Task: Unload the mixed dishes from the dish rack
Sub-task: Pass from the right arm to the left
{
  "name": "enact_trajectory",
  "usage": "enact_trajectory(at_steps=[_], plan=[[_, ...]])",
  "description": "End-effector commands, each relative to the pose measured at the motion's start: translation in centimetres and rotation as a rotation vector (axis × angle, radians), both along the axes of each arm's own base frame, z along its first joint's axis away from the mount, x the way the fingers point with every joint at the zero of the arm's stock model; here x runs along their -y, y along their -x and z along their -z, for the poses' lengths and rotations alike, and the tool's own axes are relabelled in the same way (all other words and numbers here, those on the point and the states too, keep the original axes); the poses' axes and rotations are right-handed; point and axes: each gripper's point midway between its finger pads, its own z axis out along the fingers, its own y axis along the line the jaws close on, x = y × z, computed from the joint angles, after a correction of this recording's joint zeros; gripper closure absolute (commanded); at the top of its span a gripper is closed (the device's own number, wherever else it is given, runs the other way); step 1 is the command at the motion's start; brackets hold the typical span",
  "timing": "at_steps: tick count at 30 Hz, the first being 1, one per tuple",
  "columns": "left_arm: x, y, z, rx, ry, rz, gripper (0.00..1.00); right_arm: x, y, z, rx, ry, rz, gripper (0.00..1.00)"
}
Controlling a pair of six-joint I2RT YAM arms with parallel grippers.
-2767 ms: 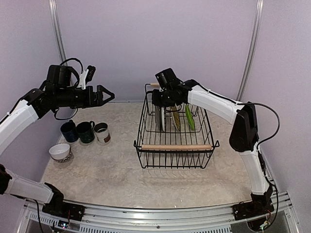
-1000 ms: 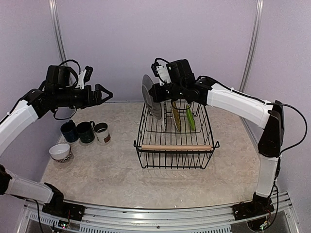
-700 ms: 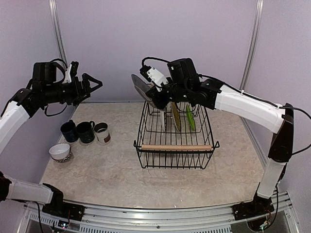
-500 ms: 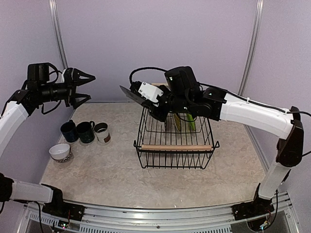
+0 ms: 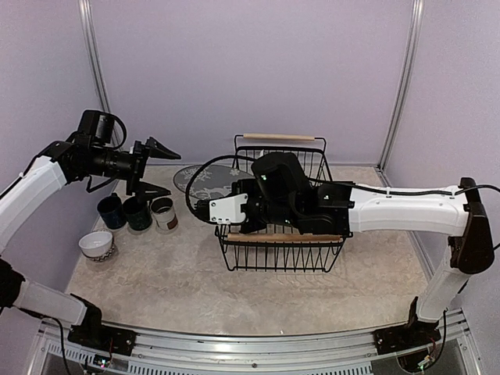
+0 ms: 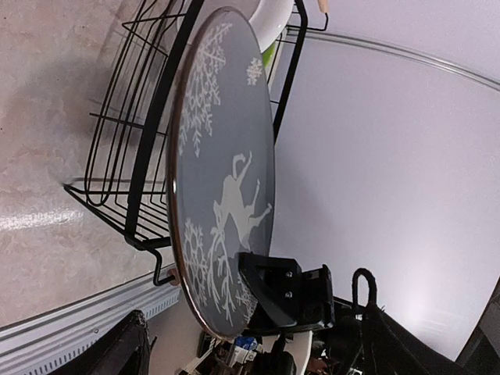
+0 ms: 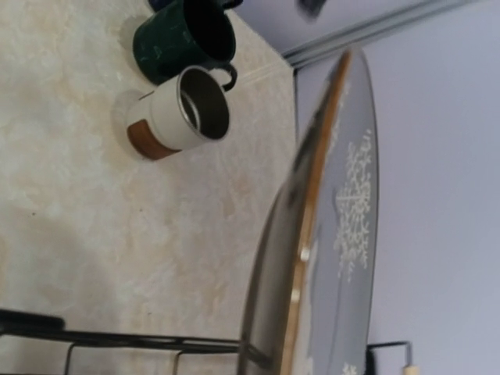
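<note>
right gripper clamped on rim of grey dish. dish out of dish rack, in air just left of it, far of mugs. left gripper spread wide, empty, beside dish. step: moving dish out. next, likely: left gripper closes on dish, right lets go.

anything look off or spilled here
Nothing stands out. The dish is gripped in the right hand, in the air left of the rack; the mugs stand upright on the table, nothing spilled.
</note>
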Motion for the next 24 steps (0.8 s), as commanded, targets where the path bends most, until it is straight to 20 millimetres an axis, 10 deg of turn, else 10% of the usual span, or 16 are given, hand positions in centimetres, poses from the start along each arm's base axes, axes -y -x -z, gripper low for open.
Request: enact_trajectory(at_steps=[1, 24], plan=[[0.3, -0.1, 2.4, -0.041, -0.090, -0.019, 0.13, 0.3, 1.2, -9.8, 0.243, -0.217, -0.017, 1.00], [0.8, -0.3, 3.1, 0.078, -0.036, 0.043, 0.99, -2.8, 2.1, -7.4, 0.374, -0.136, -0.008, 1.00]])
